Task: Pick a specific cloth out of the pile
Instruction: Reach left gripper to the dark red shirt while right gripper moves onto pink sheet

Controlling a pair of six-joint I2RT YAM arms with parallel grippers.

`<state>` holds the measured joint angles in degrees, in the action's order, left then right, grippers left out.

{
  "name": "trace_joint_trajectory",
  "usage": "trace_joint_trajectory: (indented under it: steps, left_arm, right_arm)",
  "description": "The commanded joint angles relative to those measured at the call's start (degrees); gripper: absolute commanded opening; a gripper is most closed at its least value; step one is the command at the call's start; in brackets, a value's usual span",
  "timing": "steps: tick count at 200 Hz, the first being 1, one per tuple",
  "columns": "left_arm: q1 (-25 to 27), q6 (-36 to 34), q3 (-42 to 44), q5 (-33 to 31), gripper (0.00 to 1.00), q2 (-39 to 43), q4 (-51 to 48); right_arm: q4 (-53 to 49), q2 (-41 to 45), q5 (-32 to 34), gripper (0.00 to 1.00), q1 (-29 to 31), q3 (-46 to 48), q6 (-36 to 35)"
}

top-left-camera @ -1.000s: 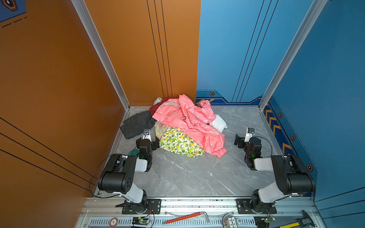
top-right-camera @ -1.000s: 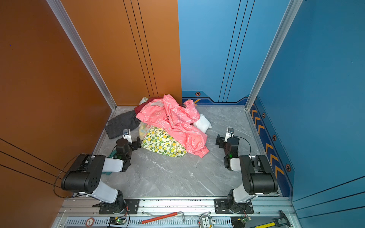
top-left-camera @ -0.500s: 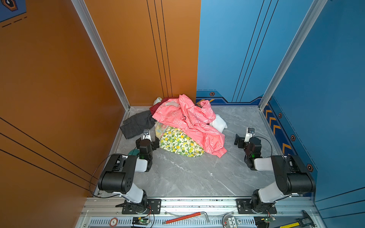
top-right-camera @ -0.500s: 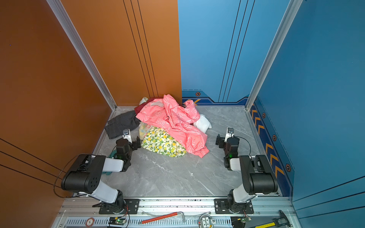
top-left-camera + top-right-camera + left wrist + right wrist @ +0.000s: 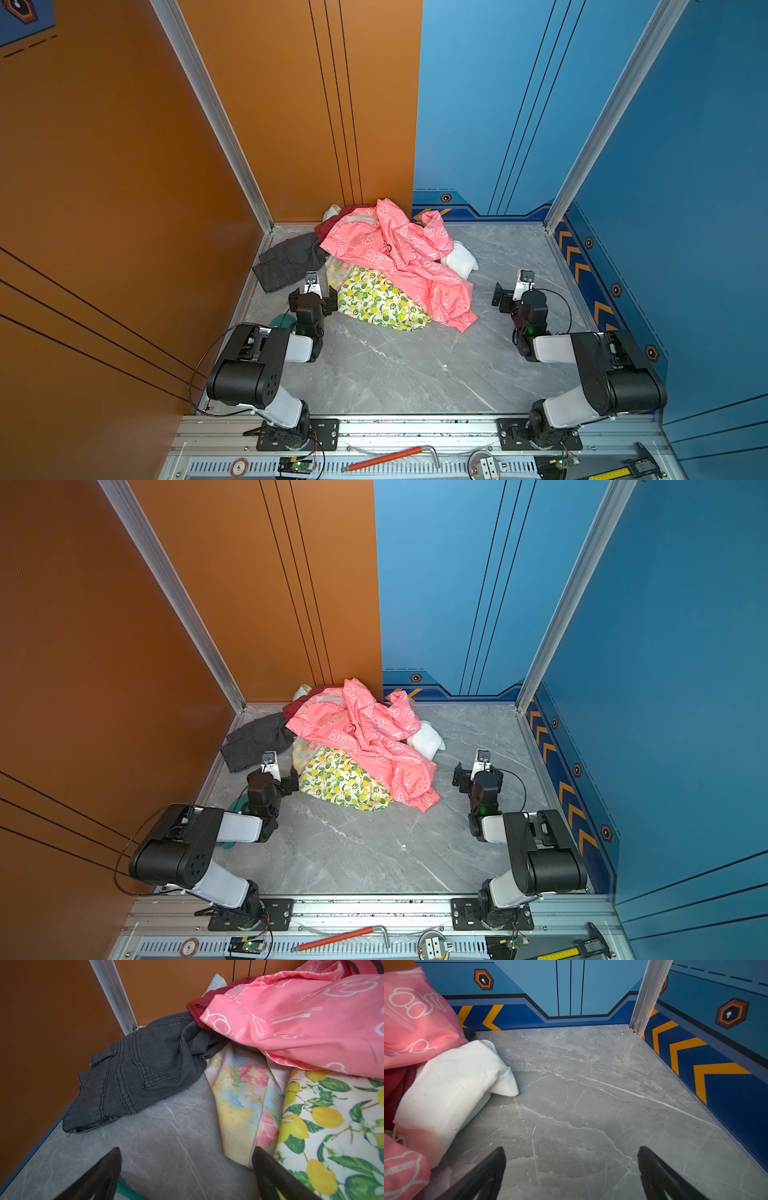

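The maroon cloth [image 5: 199, 1004] peeks from under the pink jacket [image 5: 301, 1022] at the back-left of the pile [image 5: 376, 301] — ahead of the left fingers [image 5: 108, 1167], spread and empty, beyond the grey garment [image 5: 145, 1064] — far nearer them than the right fingers [image 5: 654, 1167], likewise spread.

The plain maroon soft cloth [image 5: 328, 226] lies mostly buried under the pink bunny-print jacket [image 5: 390, 253], only an edge showing. Near the jacket, a teal thing [image 5: 282, 321] sits half-hidden behind the left arm [image 5: 299, 347], unidentifiable.
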<state>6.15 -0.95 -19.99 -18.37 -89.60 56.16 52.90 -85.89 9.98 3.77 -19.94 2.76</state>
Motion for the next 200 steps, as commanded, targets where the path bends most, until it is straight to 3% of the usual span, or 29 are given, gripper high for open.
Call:
trace_joint_trajectory:
  steps: [1,66,121,169,200]
  left_arm:
    - [0.7,-1.2,0.3,-1.7,0.98,-0.1,1.3]
    - [1.3,-0.3,0.2,-6.8,0.98,1.3,0.6]
    - [1.1,-0.7,-1.1,-6.2,0.98,2.8,-3.0]
    - [2.6,-2.2,-7.7,-7.3,0.98,10.0,-19.5]
    - [1.5,5.3,-15.5,-7.7,0.98,13.1,-34.6]
  right_arm:
    - [-1.5,2.8,3.3,1.0,0.7,0.7,-0.6]
    - [-4.9,6.4,9.2,1.0,4.1,0.1,-2.9]
    - [-7.5,9.4,11.2,1.0,5.5,-0.2,-3.8]
    - [-11.4,8.5,12.6,1.0,6.9,-2.9,-5.2]
    - [-12.4,7.9,14.1,1.0,7.8,-3.8,-5.4]
